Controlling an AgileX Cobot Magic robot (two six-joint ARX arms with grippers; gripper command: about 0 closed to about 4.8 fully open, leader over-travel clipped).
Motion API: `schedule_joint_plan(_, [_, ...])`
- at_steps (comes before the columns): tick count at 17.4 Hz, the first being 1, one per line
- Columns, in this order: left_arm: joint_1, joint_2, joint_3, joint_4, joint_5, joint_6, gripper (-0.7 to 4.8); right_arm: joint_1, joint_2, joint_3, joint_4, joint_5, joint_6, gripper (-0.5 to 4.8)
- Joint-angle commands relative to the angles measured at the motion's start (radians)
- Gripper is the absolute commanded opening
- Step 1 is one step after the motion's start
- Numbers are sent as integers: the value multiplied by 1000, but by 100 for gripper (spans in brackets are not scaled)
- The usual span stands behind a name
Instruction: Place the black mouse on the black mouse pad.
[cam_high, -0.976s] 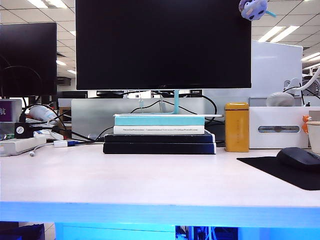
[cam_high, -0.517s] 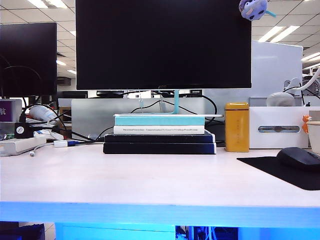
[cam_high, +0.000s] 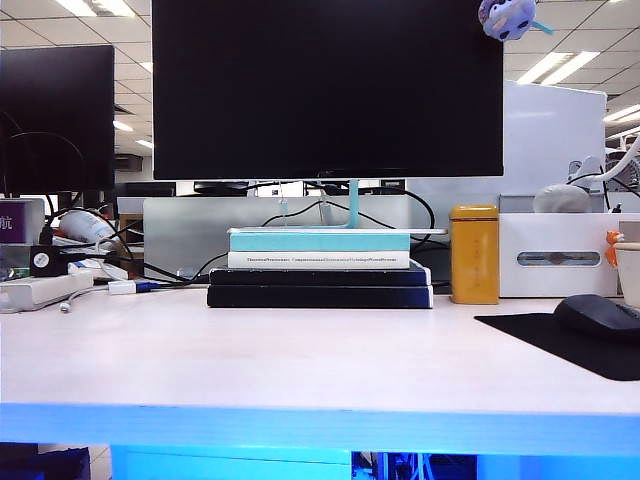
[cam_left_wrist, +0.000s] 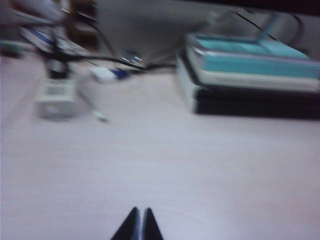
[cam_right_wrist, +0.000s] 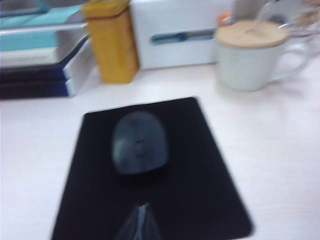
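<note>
Black mouse (cam_right_wrist: 139, 143) lies lengthwise along black mouse pad (cam_right_wrist: 200, 190); left claw (cam_left_wrist: 139, 226), right claw (cam_right_wrist: 141, 220) clenched, empty

Two black, pointed end effector tips (cam_left_wrist: 139, 225), one per wrist (cam_right_wrist: 140, 222)

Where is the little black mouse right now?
The black mouse sits on the black mouse pad at the right edge of the exterior view, in front of the white mug and the yellow tin.
</note>
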Motion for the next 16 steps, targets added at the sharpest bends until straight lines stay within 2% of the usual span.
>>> schedule_joint_plan(1, [95, -3, 2, 21, -40, 0, 26, -37, 1, -9, 21, 3, 0, -1])
schedule_joint_plan(3, [98, -3, 2, 21, -67, 0, 26, -40, 1, -9, 21, 4, 0, -1])
schedule_joint_plan(16, [98, -3, 2, 21, -64, 0, 26, -38, 1, -9, 21, 4, 0, -1])
